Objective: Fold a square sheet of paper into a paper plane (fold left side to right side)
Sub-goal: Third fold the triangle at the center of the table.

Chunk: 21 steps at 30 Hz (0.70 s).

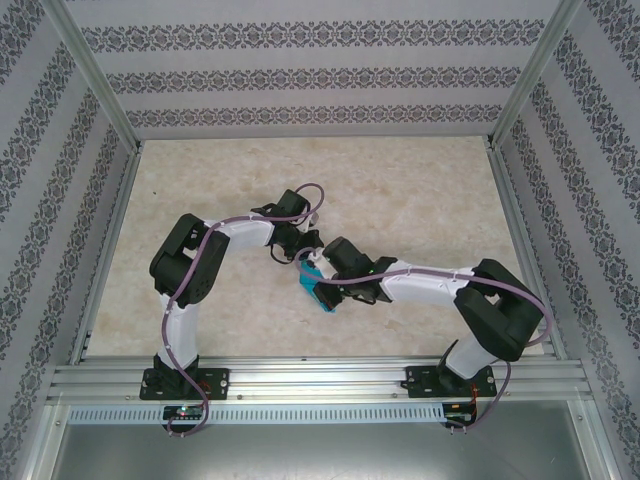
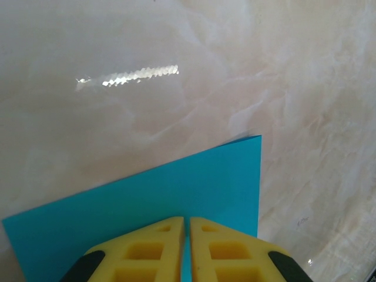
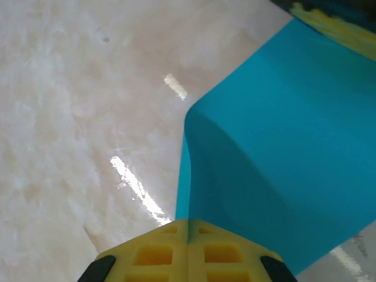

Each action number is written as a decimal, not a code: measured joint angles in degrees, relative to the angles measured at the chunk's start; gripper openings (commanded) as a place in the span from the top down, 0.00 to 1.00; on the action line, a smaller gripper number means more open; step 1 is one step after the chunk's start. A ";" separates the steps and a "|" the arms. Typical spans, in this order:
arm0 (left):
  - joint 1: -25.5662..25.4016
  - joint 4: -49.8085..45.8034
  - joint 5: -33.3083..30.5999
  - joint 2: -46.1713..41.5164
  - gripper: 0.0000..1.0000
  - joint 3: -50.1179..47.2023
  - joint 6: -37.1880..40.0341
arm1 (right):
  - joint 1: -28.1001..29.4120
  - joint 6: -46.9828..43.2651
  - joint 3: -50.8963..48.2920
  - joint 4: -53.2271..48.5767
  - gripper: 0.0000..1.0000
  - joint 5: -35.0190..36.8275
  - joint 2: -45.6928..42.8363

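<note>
Sheet: your square sheet of paper (image 1: 312, 284) sits near the middle of the tabletop (image 1: 420, 180), pinched by the right claw only, the left claw resting on it.
Sheet edges: in the left wrist view two straight edges of the sheet (image 2: 205, 182) meet at a sharp corner ahead of the fingers. In the right wrist view the sheet (image 3: 282, 147) bows in a soft curve with no hard crease. You cannot tell whether its lower edge touches the tabletop.
Left claw: the left claw (image 2: 186, 222) is open narrowly on the sheet, in from its edges, a sliver of teal between its yellow fingers.
Right claw: the right claw (image 3: 188, 223) is clamped on the sheet, which slopes down from its fingers toward the left claw's fingers (image 3: 341, 26).
Spacing: from above, the left claw (image 1: 303, 248) and right claw (image 1: 324, 292) are near each other, both at the sheet.
Open room: you have bare tabletop on every side, widest toward the far wall.
Limits: patterned walls (image 1: 300, 80) and metal posts bound the far edge and both sides.
</note>
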 measured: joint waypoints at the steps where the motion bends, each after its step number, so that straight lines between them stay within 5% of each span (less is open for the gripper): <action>1: -0.02 0.00 0.00 0.00 0.87 0.00 0.02 | -0.76 0.37 -0.11 0.09 1.00 -0.68 0.00; 21: -0.02 0.00 -0.15 0.15 0.88 0.11 0.04 | -7.37 5.73 -0.96 0.85 1.00 -7.21 2.93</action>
